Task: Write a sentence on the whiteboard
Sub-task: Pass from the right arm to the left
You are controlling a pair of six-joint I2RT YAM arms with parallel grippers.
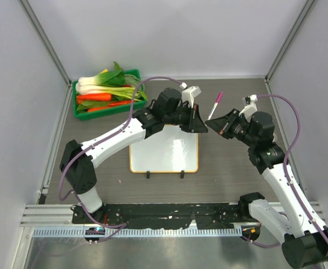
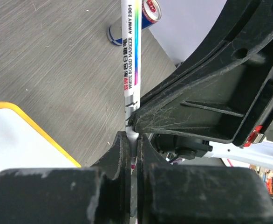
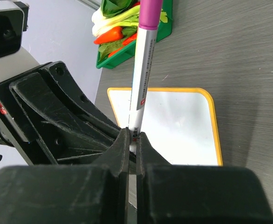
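Note:
The whiteboard lies flat mid-table with its orange-yellow frame and two black feet toward me. Its face is blank; no sentence shows on it. A marker with a white barrel and a pink cap stands tilted above the board's far right corner. My left gripper and my right gripper meet there, both shut on the marker's lower end. In the left wrist view the barrel rises from my left gripper. In the right wrist view the marker rises from my right gripper over the board.
A green tray of vegetables stands at the far left and also shows in the right wrist view. A small blue and red can stands on the table beyond the marker. Grey walls enclose three sides.

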